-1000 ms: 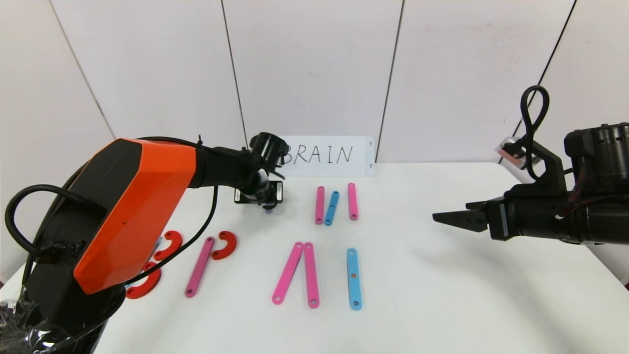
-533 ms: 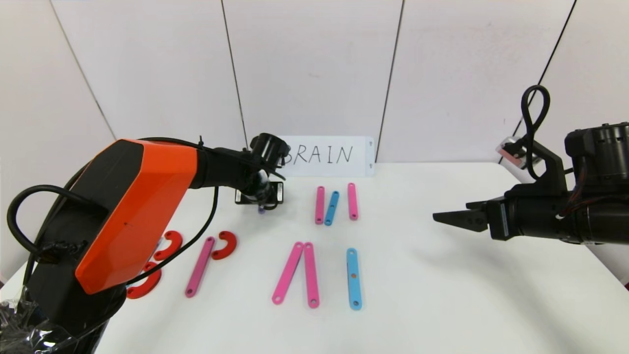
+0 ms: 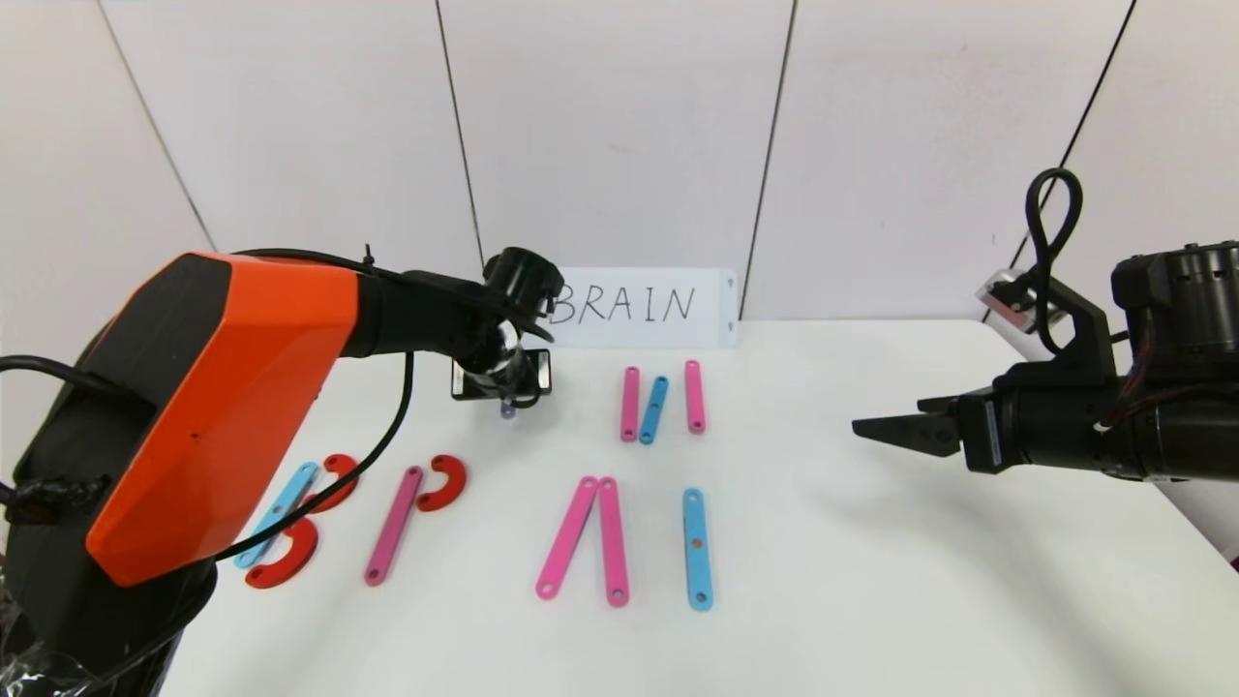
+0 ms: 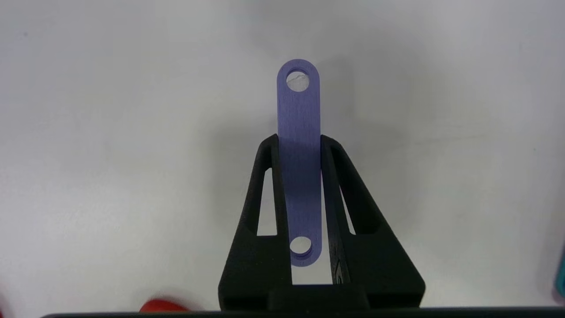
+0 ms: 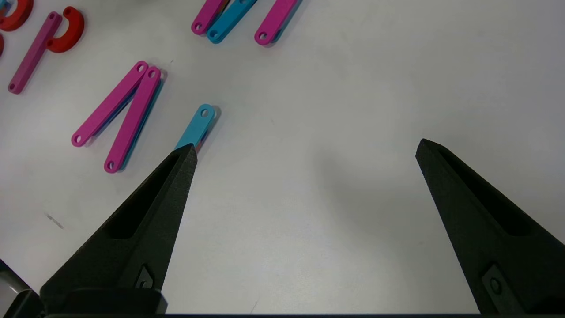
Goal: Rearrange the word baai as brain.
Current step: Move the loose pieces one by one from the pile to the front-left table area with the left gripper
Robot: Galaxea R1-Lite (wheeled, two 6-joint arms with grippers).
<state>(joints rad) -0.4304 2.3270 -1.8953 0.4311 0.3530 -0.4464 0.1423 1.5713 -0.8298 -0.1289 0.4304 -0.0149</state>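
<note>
Left hand (image 4: 300,141): clenched on a purple bar (image 4: 299,145) at the far side of the white desk (image 3: 871,581), near the BRAIN sign (image 3: 644,307); the bar runs lengthwise between the two black fingers, one holed end jutting past the tips, the other hole showing near the palm.
Purple bar, from the head camera: only a small tip (image 3: 507,410) peeks out beneath the hand, just off the desk surface or touching it, cannot tell which.
Right hand (image 5: 304,150): idle above the right side of the desk, fingers spread wide, nothing between them.
Front row, left: a blue bar (image 3: 276,513) crossing two red half-rings (image 3: 334,481), partly hidden by the orange left arm (image 3: 213,407).
Front row, next: a pink bar (image 3: 394,525) with a red half-ring (image 3: 443,482) touching its upper end.
Front row, middle: two pink bars (image 3: 589,537) meeting at their far ends and splaying apart toward the near edge.
Front row, right: a single blue bar (image 3: 697,548), lying straight, apart from the pink pair.
Back row: a pink bar (image 3: 630,403), a tilted blue bar (image 3: 654,409) touching it at the near end, and another pink bar (image 3: 694,395) just beside.
</note>
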